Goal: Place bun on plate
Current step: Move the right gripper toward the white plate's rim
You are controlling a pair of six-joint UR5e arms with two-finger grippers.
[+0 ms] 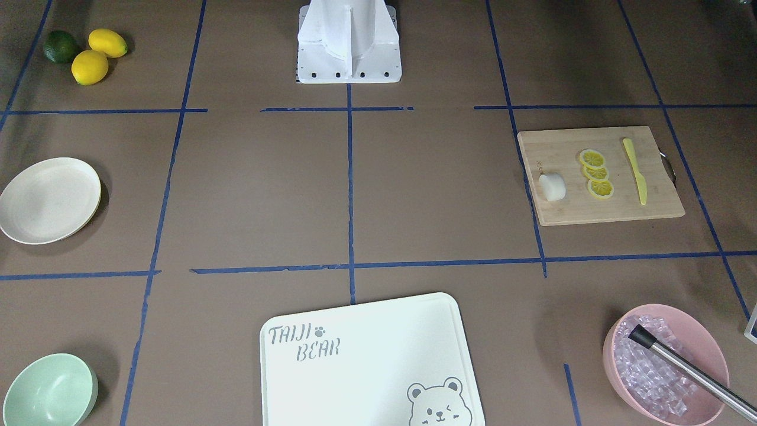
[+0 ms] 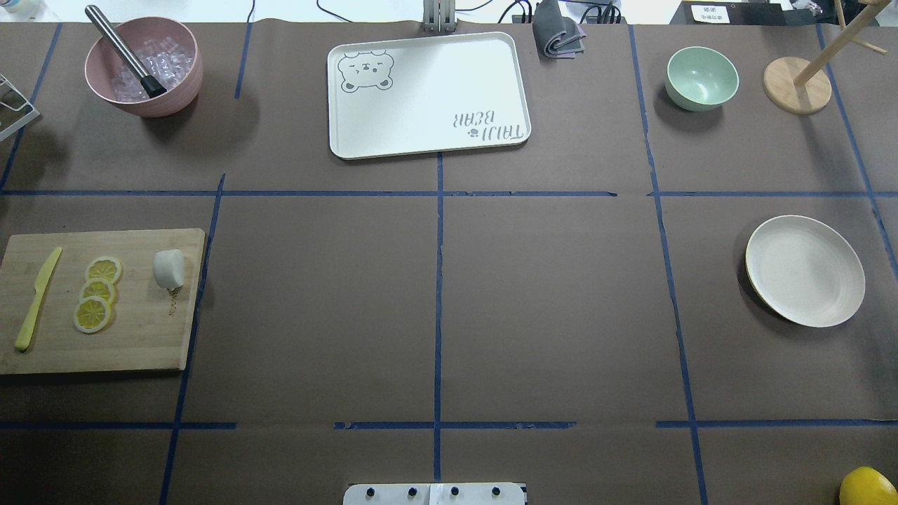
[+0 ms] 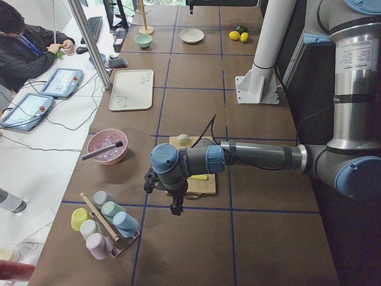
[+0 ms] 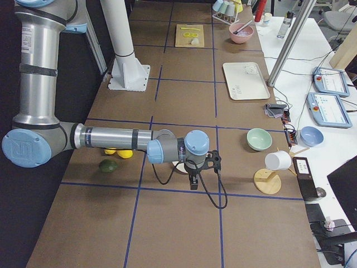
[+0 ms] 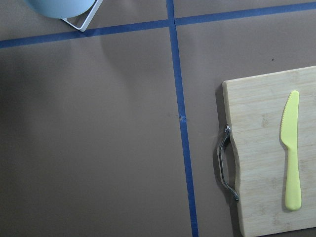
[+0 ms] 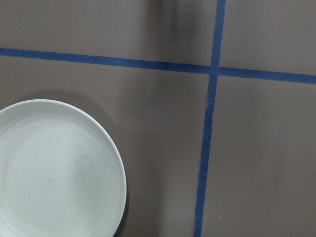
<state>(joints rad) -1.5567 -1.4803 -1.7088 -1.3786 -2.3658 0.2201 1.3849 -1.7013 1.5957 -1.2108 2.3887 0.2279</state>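
bun (image 2: 169,268): left side of table (image 2: 435,315), on board (image 2: 140,337) at its right edge, just right of slices (image 2: 97,291), not touching them
bun axis: seems to lie on its side, long axis roughly near–far, so jaws should probably close left–right across it
plate (image 2: 805,270): right side of table, bare, well apart from bun
left gripper (image 3: 177,207): hangs over table off board's left end; wrist cam shows handle (image 5: 224,163) and knife (image 5: 292,148), no bun; opening can't be told, nothing seen in it
right gripper (image 4: 193,183): over table just beside plate; opening can't be told either
nearer arm: left for bun, right for plate
key relation: bun lies right of left gripper, across the board past knife and slices
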